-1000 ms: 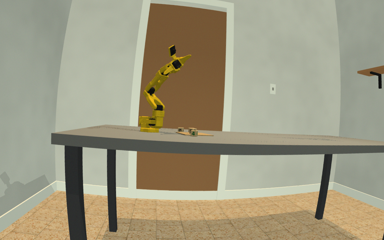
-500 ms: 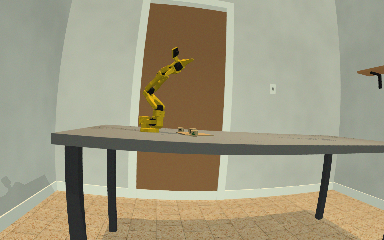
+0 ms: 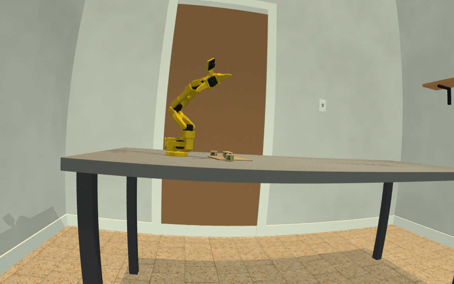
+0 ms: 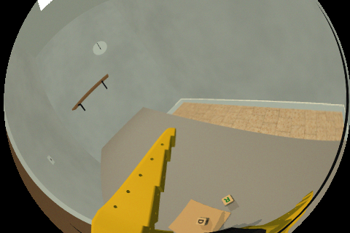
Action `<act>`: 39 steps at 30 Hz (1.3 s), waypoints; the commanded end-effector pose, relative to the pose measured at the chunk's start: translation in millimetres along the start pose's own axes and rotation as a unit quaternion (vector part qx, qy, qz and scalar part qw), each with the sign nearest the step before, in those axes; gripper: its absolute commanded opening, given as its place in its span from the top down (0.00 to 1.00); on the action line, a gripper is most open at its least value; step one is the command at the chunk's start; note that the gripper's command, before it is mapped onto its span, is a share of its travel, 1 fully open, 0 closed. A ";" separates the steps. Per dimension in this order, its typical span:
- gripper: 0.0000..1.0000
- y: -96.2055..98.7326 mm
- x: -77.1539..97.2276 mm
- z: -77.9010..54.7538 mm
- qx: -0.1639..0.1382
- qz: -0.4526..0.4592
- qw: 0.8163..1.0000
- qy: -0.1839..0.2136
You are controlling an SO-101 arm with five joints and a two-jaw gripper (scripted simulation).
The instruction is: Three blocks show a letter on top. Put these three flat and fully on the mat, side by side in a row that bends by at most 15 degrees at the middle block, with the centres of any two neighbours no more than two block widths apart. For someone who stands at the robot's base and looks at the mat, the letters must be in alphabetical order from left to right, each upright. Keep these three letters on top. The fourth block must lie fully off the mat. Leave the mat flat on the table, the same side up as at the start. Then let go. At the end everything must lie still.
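My gripper (image 3: 220, 69) (image 4: 240, 162) is open and empty, raised high above the table and pointing out over it. The thin tan mat (image 3: 243, 159) (image 4: 187, 218) lies flat on the table close to the arm's base. In the exterior view three small wooden blocks sit at the mat: one at the left (image 3: 213, 153), one behind (image 3: 226, 153), and a front one (image 3: 229, 157) showing a green 4 on its side. In the wrist view one block (image 4: 203, 220) with a dark letter lies on the mat, and one block (image 4: 227, 200) with a green letter lies off the mat. Other blocks are hidden by the gripper body.
The grey table (image 3: 292, 165) (image 4: 262, 156) stretches far to the right of the mat. The arm's base (image 3: 178, 148) stands left of the mat. A door, a wall shelf (image 3: 449, 83) (image 4: 90, 93) and tiled floor lie beyond.
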State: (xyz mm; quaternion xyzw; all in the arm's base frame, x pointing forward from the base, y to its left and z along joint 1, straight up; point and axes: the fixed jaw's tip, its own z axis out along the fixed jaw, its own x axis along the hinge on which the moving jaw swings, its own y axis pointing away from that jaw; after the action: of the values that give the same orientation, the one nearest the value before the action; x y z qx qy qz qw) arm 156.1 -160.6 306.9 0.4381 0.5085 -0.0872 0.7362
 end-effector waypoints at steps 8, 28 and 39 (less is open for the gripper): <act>0.00 7.4 13.9 -3.2 -0.010 -0.024 0.999 0.041; 0.00 9.3 38.1 -6.1 -0.012 -0.053 0.993 0.105; 0.00 10.8 58.9 -11.0 -0.017 -0.082 0.983 0.161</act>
State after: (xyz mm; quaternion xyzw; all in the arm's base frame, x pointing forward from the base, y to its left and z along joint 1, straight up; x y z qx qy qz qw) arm 181.7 -133.4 259.6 0.4063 0.6487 -0.0677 0.6400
